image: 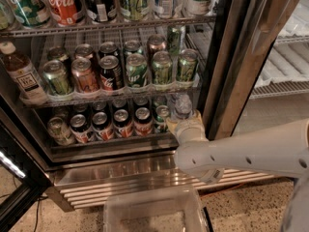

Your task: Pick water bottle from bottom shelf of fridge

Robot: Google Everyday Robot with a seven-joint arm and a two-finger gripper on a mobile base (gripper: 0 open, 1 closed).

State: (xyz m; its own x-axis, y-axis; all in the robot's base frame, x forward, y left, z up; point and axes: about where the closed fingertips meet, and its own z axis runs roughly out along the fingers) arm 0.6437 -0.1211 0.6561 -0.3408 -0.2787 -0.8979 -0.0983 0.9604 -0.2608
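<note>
The fridge (227, 57) stands open with wire racks full of drinks. On the bottom shelf (111, 140), at its right end, stands the small clear water bottle (182, 106) beside a row of soda cans. My gripper (184, 124) reaches in from the lower right, at the end of a white arm. It sits right at the base of the water bottle, whose lower part it hides.
A brown tea bottle (23, 74) stands at the left of the middle rack, beside soda cans (112, 71). Soda cans (65, 3) fill the top rack. The dark door post (244, 57) is just above the arm. A clear bin (154, 211) sits below the louvred base.
</note>
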